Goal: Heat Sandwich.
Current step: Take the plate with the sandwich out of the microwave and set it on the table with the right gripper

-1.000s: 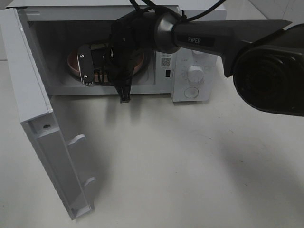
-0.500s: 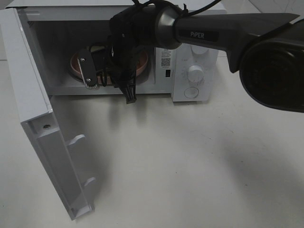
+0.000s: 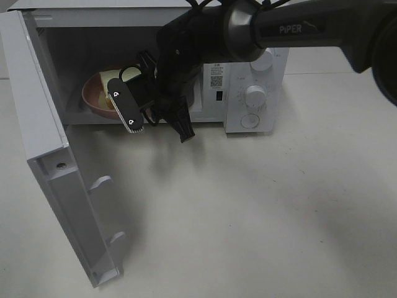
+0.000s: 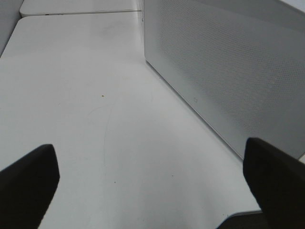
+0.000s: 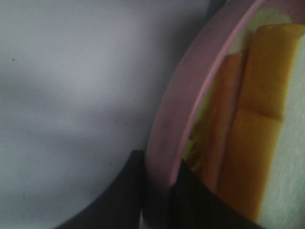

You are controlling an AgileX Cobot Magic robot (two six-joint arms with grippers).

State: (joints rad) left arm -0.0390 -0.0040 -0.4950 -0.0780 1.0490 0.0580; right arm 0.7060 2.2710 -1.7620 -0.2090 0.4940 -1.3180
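Right wrist view gives the closest look: the right pincer (image 5: 159,191) is clamped on the rim of the pink plate (image 5: 190,109), one dark finger either side of it, and the sandwich (image 5: 257,119) lies on that plate with its orange filling showing at the cut edge. From the high camera the same pincer (image 3: 158,121) hangs at the mouth of the microwave (image 3: 248,68), holding the plate (image 3: 93,99) tilted inside the cavity, behind the door (image 3: 62,186) that stands swung wide over the surface (image 3: 260,217). The left pincer (image 4: 147,181) is spread apart with nothing between its fingers, beside the microwave's perforated side wall (image 4: 228,67). The step looks like drawing the plate out of the microwave. Doing it well likely means holding the plate level so the sandwich does not slide, keeping the grip on the rim and drawing the plate straight back clear of the door
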